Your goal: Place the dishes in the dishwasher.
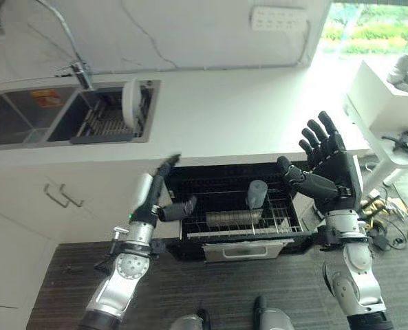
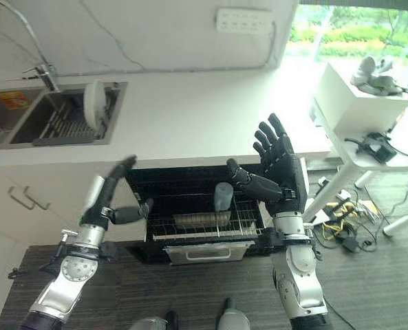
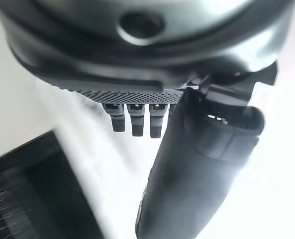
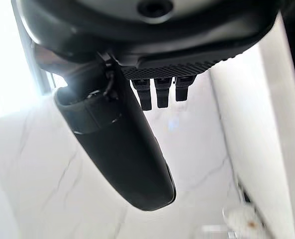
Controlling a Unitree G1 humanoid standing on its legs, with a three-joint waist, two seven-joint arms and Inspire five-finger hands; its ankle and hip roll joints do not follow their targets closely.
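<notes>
Status: loading partly complete; one plate remains in the sink rack.

From the left: a white plate (image 1: 130,103) stands on edge in the sink rack (image 1: 107,122), not yet transferred. The left hand (image 1: 164,180) hovers at the left end of the pulled-out dishwasher rack (image 1: 286,218), fingers straight, holding nothing. The rack already contains a grey cup (image 1: 256,194) and a flat dish (image 1: 232,218). The right hand (image 1: 325,165) is raised over the rack's right end, fingers spread, empty.

Left robot hand (image 1: 159,189) and right robot hand (image 1: 329,168) both raised, fingers straight, holding nothing
</notes>
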